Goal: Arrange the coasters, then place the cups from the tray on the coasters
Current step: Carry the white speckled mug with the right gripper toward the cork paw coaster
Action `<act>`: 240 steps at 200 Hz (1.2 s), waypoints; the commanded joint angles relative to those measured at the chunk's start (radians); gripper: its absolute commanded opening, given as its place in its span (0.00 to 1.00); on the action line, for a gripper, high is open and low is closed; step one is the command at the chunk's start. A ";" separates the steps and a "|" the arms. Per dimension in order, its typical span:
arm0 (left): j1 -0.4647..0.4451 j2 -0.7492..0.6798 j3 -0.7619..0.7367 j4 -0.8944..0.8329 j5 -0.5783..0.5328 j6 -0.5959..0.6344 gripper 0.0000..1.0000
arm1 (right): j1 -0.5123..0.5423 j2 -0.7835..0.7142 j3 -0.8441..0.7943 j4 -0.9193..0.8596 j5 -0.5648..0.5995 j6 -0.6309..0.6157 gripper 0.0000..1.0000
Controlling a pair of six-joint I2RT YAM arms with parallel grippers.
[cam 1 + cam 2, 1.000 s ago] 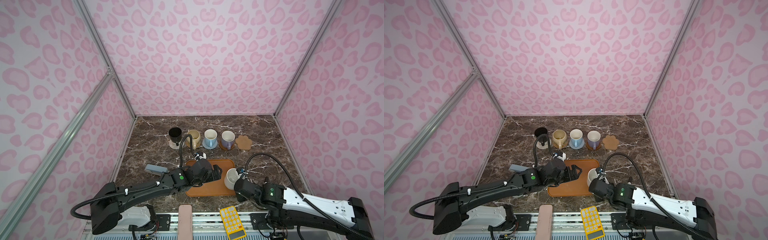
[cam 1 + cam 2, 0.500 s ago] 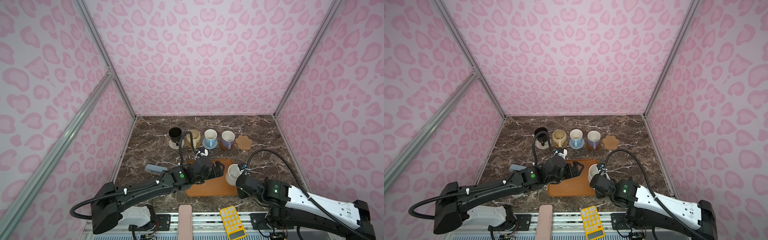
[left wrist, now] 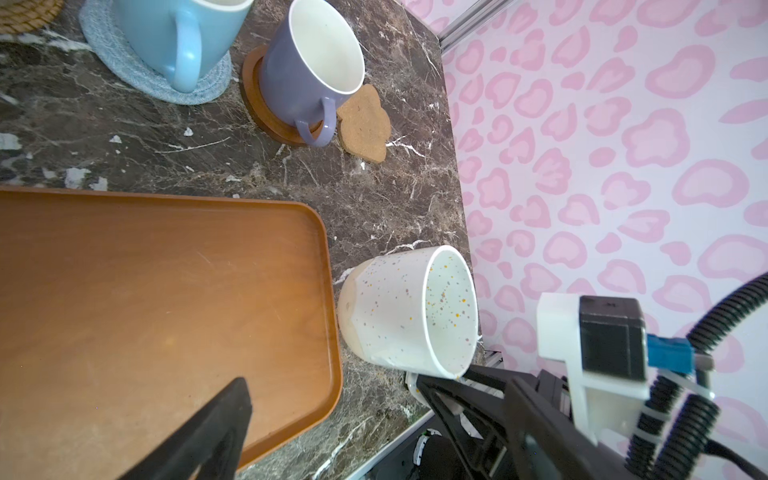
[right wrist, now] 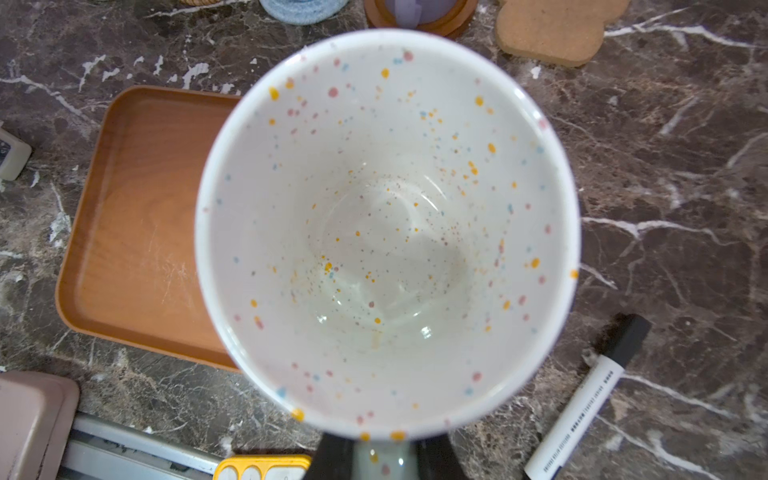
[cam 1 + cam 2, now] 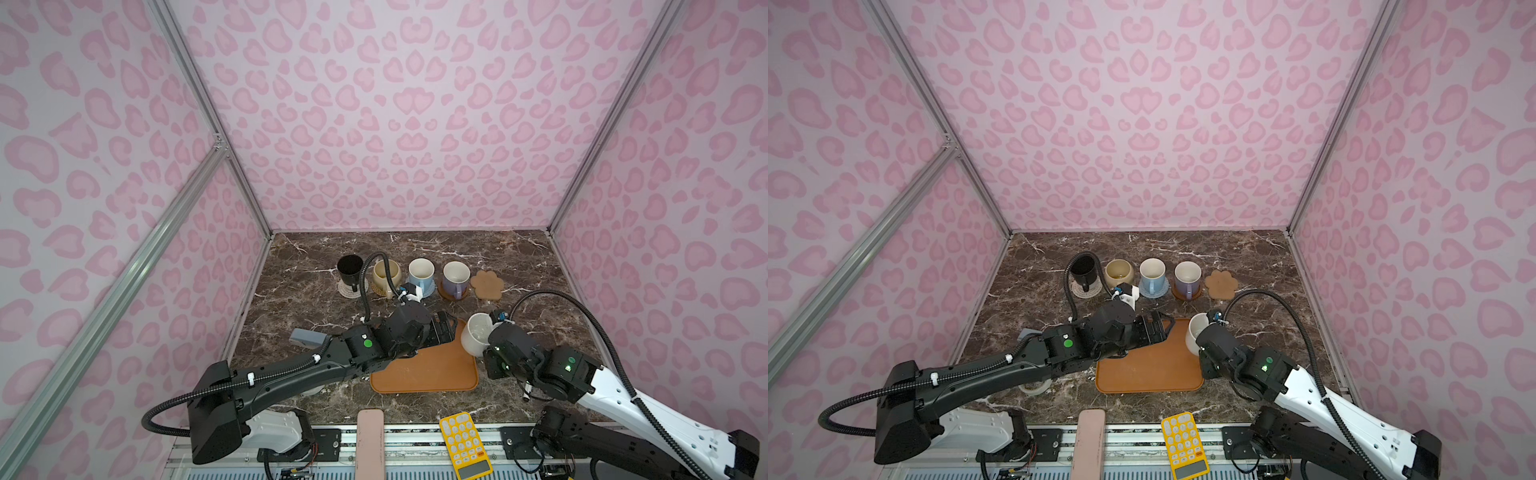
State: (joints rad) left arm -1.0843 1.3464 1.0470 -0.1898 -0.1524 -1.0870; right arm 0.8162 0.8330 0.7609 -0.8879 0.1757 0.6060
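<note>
Since a second ago the speckled white mug [image 5: 477,337] has drifted up and to the right in both top views, leaving the right edge of the tray [image 5: 428,372]. It now hangs tilted just beside the tray's upper right corner, in the lower middle of both top views. Its handle is pinched in the right claw [image 4: 380,459], whose jaws are nearly closed around it.

Above it the paw-shaped coaster [image 5: 487,284] lies uncovered at the right end of a row across the middle of the desk [image 5: 540,274]. Leftward along that row stand:
- the lavender mug [image 3: 307,70] on the brown disc [image 3: 266,120]
- the light blue mug [image 3: 166,37] on the blue crocheted coaster [image 3: 124,70]
- the cream-yellow mug [image 5: 1119,272] on the rattan coaster [image 3: 25,16]
- the black mug [image 5: 350,266] on the white woven coaster [image 5: 345,291]

The left claw [image 5: 444,328] has crept slightly upward too. It stands wide open over the middle of the tray's upper edge, gripping nothing.

A marker [image 4: 582,399] lies on the desk near the held mug, and a yellow calculator [image 5: 464,444] sits at the bottom edge.
</note>
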 commanded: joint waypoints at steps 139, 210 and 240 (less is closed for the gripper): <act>0.131 0.316 0.471 -0.199 0.201 0.096 0.96 | -0.512 0.250 0.152 0.196 -0.143 -0.272 0.00; 0.161 0.427 0.558 -0.079 0.206 0.071 0.96 | -0.602 0.476 0.293 0.270 -0.145 -0.308 0.00; 0.171 0.464 0.587 -0.045 0.179 0.049 0.96 | -0.628 0.585 0.369 0.289 -0.153 -0.319 0.00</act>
State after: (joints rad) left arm -0.9237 1.7855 1.6035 -0.3004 0.0521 -1.0172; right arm 0.2054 1.3590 1.0874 -0.6876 0.0090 0.3061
